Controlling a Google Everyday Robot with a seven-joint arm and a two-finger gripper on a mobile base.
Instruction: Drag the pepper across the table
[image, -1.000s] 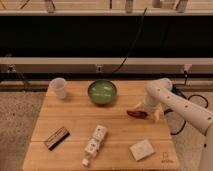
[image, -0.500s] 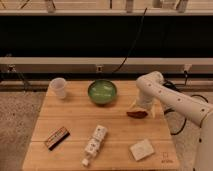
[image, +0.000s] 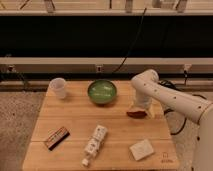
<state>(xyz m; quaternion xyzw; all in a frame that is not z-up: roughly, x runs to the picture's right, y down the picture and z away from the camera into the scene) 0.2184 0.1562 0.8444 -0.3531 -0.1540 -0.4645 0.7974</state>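
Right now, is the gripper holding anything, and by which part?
Cannot be told. The gripper is down at the pepper on the table, right of the green bowl, but the arm hides any contact.

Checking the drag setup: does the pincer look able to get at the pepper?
Probably yes: the pincer hangs right over the pepper on the table, with nothing between.

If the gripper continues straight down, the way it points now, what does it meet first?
Most likely the pepper: the gripper hangs directly over it at the table's right side. Depth is unclear, so it may already be touching it.
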